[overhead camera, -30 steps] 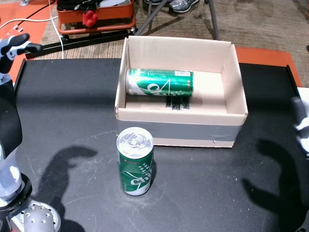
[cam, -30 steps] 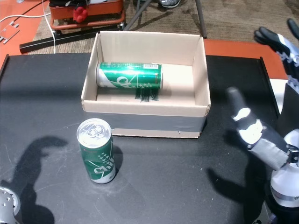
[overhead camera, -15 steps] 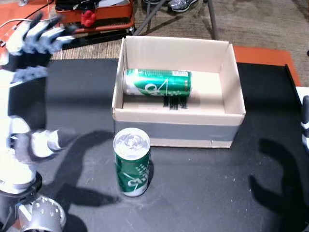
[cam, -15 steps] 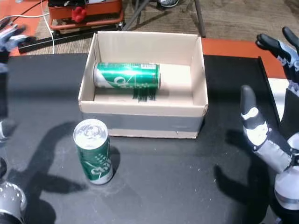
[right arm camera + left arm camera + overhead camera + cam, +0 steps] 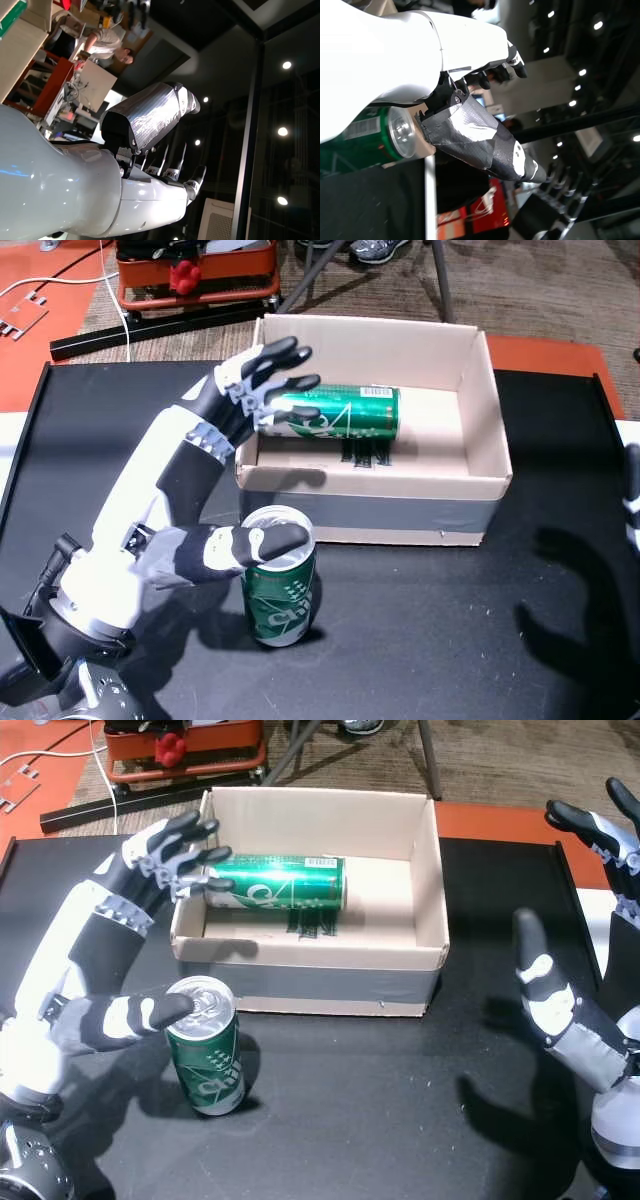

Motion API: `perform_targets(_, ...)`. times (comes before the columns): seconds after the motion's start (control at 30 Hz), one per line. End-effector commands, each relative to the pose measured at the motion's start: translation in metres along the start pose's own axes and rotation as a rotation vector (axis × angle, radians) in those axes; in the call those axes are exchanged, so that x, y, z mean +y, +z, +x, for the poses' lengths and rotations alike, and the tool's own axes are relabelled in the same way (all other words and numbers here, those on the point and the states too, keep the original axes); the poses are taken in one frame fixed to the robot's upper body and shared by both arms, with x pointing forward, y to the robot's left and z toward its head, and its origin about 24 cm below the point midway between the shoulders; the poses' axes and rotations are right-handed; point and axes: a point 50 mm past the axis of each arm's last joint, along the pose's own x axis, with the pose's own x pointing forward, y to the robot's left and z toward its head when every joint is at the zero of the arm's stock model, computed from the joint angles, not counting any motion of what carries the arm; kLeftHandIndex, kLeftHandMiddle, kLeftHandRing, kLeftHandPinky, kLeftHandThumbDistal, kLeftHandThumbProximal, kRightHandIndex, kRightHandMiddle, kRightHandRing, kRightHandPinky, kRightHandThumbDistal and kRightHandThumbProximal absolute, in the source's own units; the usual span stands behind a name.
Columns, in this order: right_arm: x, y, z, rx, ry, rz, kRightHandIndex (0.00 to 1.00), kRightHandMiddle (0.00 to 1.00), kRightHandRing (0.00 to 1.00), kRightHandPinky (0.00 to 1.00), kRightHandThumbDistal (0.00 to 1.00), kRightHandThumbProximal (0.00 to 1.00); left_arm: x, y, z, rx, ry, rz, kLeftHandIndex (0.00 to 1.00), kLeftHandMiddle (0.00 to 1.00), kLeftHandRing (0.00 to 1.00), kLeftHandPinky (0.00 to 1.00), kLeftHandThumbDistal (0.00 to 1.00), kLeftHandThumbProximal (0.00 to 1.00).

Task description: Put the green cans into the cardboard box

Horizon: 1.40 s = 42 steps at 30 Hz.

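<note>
The left hand reaches across the black table with its fingers spread wide and holding nothing. Its thumb lies over the top of the upright green can, which stands on the table just below the palm; I cannot tell if the thumb touches it. The fingertips hover over the near left corner of the cardboard box. Just beyond them, inside the box, a second green can lies on its side. The right hand is well off to the right of the box, fingers apart, holding nothing.
</note>
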Motion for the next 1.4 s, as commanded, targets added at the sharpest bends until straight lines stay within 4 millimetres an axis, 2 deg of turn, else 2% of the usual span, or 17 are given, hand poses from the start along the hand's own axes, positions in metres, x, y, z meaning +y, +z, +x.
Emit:
perform_targets(0.0, -0.002, 0.002, -0.001, -0.016, -0.01, 0.003, 0.71, 0.71, 0.73, 0.9, 0.73, 0.44, 0.0, -0.004, 0.001, 0.032, -0.013, -0.032, 0.75, 0.84, 0.92, 0.91, 1.0, 0.34)
perform_targets(0.2, -0.006, -0.003, -0.002, -0.015, -0.016, 0.099, 0.72, 0.71, 0.72, 0.89, 0.83, 0.42, -0.003, -0.009, 0.004, 0.065, -0.025, -0.087, 0.76, 0.83, 0.92, 0.9, 1.0, 0.37)
perform_targets(0.47, -0.014, -0.006, -0.007, -0.063, -0.011, 0.139, 0.68, 0.67, 0.71, 0.9, 0.83, 0.48, -0.003, -0.01, 0.006, 0.088, -0.025, -0.072, 0.77, 0.86, 0.91, 0.88, 1.0, 0.4)
perform_targets(0.53, -0.015, -0.008, -0.008, -0.068, -0.011, 0.147, 0.67, 0.67, 0.71, 0.9, 0.86, 0.47, -0.001, -0.009, 0.005, 0.089, -0.018, -0.051, 0.78, 0.86, 0.9, 0.88, 1.0, 0.41)
perform_targets(0.7, -0.016, -0.011, -0.01, -0.075, -0.005, 0.149, 0.67, 0.66, 0.69, 0.9, 0.84, 0.46, 0.004, -0.005, 0.004, 0.074, 0.018, -0.027, 0.78, 0.85, 0.89, 0.86, 1.0, 0.39)
perform_targets(0.9, -0.018, -0.013, -0.009, -0.104, 0.002, 0.176, 0.65, 0.65, 0.69, 0.91, 0.9, 0.46, 0.008, -0.003, 0.004, 0.065, 0.027, -0.005, 0.78, 0.85, 0.89, 0.86, 1.0, 0.47)
perform_targets(1.13, -0.024, -0.014, -0.006, -0.14, -0.003, 0.169, 0.64, 0.64, 0.68, 0.91, 0.99, 0.5, 0.009, -0.003, 0.002, 0.078, 0.018, -0.011, 0.77, 0.86, 0.89, 0.86, 1.0, 0.45)
perform_targets(1.37, -0.025, -0.015, -0.006, -0.141, -0.004, 0.193, 0.65, 0.64, 0.7, 0.92, 1.0, 0.51, 0.008, -0.006, -0.004, 0.114, -0.014, -0.021, 0.78, 0.87, 0.9, 0.86, 1.0, 0.42)
